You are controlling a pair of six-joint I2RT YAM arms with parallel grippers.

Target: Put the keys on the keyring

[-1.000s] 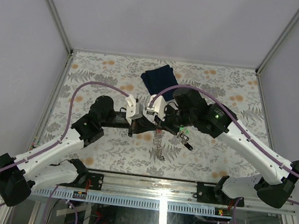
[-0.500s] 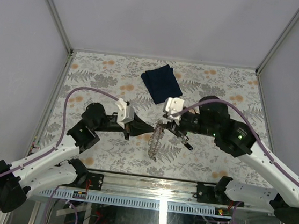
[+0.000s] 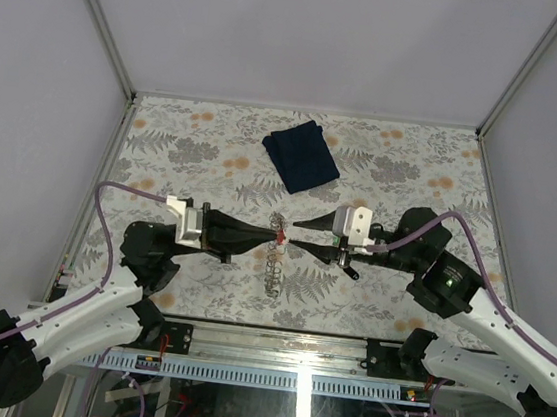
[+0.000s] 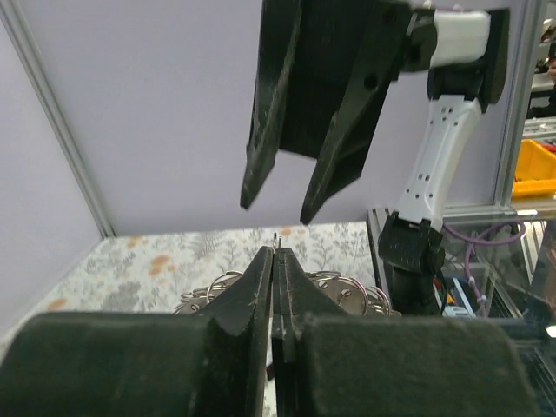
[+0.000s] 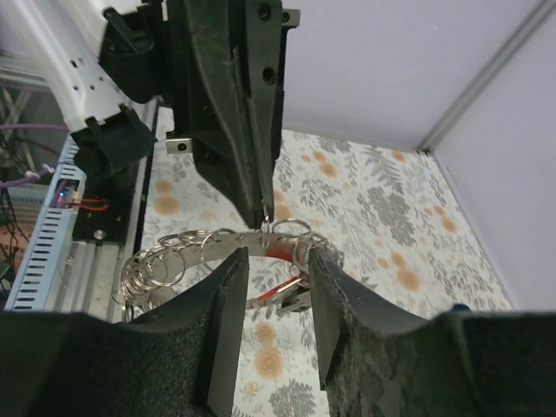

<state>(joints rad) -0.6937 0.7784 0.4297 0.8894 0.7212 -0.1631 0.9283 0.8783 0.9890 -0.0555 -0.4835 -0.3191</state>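
Observation:
The keyring is a silvery loop strung with several small wire rings, and it hangs over the middle of the table. My left gripper is shut on one thin ring at its top, pinched at the fingertips in the left wrist view. My right gripper faces it tip to tip and is open. In the right wrist view its gripper holds nothing, and the keyring band curves just beyond it. A red key hangs under the band. A small dark key lies on the table under the right arm.
A dark blue folded cloth lies at the back middle of the floral table. Metal frame posts and pale walls bound the table on three sides. The arm bases and a rail run along the near edge.
Both arms have drawn back towards their own sides and now meet tip to tip. The right gripper has opened. The keyring has shifted left and now hangs from the left gripper.

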